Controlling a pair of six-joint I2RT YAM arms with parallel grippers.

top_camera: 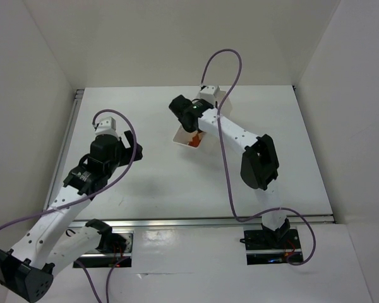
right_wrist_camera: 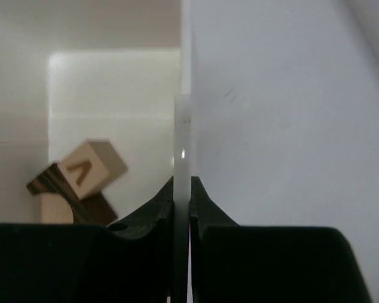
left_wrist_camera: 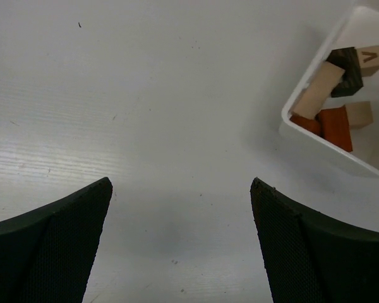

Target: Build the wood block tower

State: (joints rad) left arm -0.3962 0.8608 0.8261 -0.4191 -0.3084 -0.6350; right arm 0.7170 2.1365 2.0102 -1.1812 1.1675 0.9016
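the wooden blocks lie in a loose heap inside the white tray, at the upper right of the left wrist view, none stacked on another. the left gripper hangs over bare table with its fingers spread wide at the bottom of that view, well apart from the tray and touching nothing. the right gripper is pressed together on the thin upright wall of the tray, pinching it at the centre of the right wrist view; the blocks sit just to the left of that wall, inside the tray.

in the overhead view the tray is held up over the middle of the table, partly covered by the right arm, with a spot of orange-red showing below it.

counted in the left wrist view: one dark block, one long pale bar, one pale cube with a letter on it, one plain pale cube, and what look like two orange-red pieces. one tray, two arms.
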